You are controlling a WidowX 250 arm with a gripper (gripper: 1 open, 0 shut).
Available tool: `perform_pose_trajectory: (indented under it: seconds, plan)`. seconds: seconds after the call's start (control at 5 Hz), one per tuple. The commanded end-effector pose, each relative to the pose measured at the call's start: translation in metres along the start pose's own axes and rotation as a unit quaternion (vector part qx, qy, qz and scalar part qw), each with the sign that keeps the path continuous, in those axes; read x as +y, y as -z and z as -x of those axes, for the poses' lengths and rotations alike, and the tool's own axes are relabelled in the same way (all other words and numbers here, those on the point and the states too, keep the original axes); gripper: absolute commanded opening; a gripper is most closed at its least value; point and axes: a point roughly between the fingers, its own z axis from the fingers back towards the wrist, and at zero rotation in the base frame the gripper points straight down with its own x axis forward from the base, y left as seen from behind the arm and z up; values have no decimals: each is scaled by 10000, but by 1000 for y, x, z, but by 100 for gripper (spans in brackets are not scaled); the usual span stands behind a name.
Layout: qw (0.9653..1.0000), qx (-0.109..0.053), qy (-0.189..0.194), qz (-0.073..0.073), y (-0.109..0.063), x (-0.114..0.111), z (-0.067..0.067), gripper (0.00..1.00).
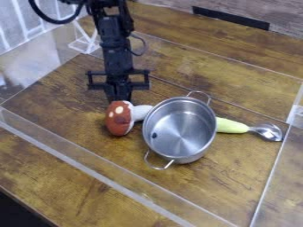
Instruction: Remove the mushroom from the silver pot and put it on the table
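Shiny metal silver pot [180, 130]; matt wood plank table [71, 133].

Mushroom [120, 116]: red-brown spotted cap, thick white stem, lying on its side on the table [71, 168] with the stem pointing toward the silver pot [180, 131], just beside the pot's left rim. Pot: round, shiny metal, upright, mouth open upward, interior bare, one loop handle toward the far side and one toward the near side. Table: dark brown wooden planks, clear acrylic walls along the edges.
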Motion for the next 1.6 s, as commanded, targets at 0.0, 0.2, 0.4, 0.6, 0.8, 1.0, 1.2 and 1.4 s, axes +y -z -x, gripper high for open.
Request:
perform_pose_trajectory:
  seconds: [0.0, 0.2, 0.4, 0.6, 0.8, 1.0, 1.2, 1.4]
  plan:
    - [9991, -392, 176, -51, -44, -12, -5, 0]
    - [9989, -435, 155, -62, -57, -13, 0, 0]
    - [9988, -467, 134, -46, -64, -13, 4, 0]
    - [9986, -488, 192, -43, -74, -28, 13, 0]
    - [9986, -504, 171, -19, -77, -45, 23, 0]
    - [9983, -395, 432, -19, -63, -71, 30, 0]
    - [9978, -292, 593, -11, -44, -95, 36, 100]
    - [9959, -234, 867, -50, -38, -110, 39, 0]
